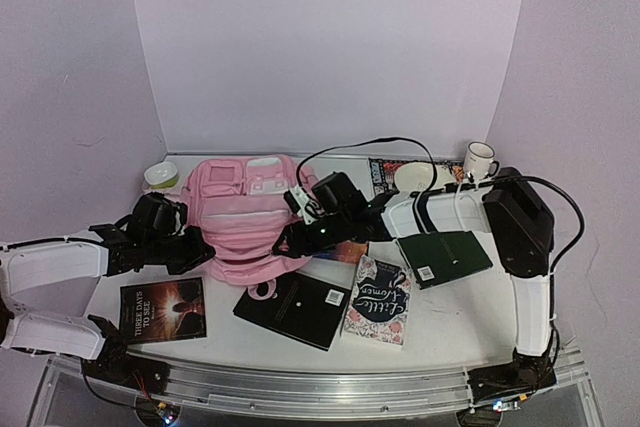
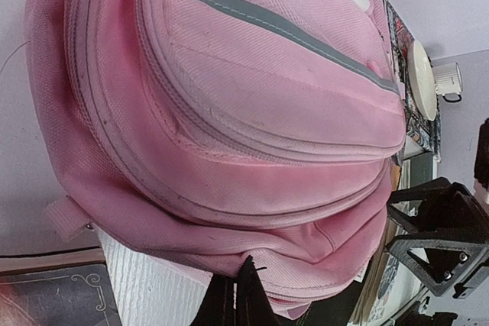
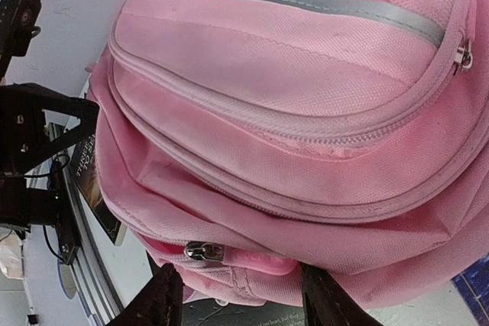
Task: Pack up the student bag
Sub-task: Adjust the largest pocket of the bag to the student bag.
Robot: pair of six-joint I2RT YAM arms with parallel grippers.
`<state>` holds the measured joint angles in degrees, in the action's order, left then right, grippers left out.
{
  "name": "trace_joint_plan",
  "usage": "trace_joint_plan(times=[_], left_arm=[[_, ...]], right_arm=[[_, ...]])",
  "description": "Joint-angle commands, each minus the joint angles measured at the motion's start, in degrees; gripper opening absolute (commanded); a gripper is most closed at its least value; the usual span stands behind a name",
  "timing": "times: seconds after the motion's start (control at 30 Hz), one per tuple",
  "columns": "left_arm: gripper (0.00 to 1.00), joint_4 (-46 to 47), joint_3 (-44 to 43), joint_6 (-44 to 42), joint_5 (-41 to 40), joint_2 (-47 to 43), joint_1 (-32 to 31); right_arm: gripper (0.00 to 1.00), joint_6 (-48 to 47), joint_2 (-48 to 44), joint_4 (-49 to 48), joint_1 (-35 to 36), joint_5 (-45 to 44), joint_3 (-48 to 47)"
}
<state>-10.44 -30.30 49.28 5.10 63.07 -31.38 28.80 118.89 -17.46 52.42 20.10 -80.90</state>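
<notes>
on tbl (image 1: 470, 307): pink student bag (image 1: 245, 222)

The top camera looked down from high behind the near edge of the counter (image 1: 455, 312) toward the back wall (image 1: 330, 47), taking in the whole surface. Both wrist cameras sat close against the student bag (image 1: 245, 217), rolled sideways, facing each other across it from left and right. All three views shared the bag.
</notes>
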Motion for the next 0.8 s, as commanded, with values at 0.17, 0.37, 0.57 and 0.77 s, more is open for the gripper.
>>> trace_joint_plan(times=[0.17, 0.37, 0.57, 0.77], left_arm=[[0.0, 5.1, -1.3, -0.9, 3.1, 0.5, 0.1], [0.0, 6.4, -0.9, -0.8, 4.3, 1.0, -0.1], [0.0, 8.7, -1.0, -0.5, 4.5, 3.0, -2.2], [0.0, 9.4, -1.2, -0.6, 3.8, 4.0, -3.0]], right_arm=[[0.55, 8.1, 4.1, -3.2, -0.5, 1.2, -1.6], [0.59, 9.9, 6.3, -4.1, -0.5, 4.5, -3.9], [0.52, 12.5, 6.8, -9.9, -0.4, 10.3, -4.5], [0.33, 13.7, 3.8, -14.8, -0.4, 13.7, -3.4]])
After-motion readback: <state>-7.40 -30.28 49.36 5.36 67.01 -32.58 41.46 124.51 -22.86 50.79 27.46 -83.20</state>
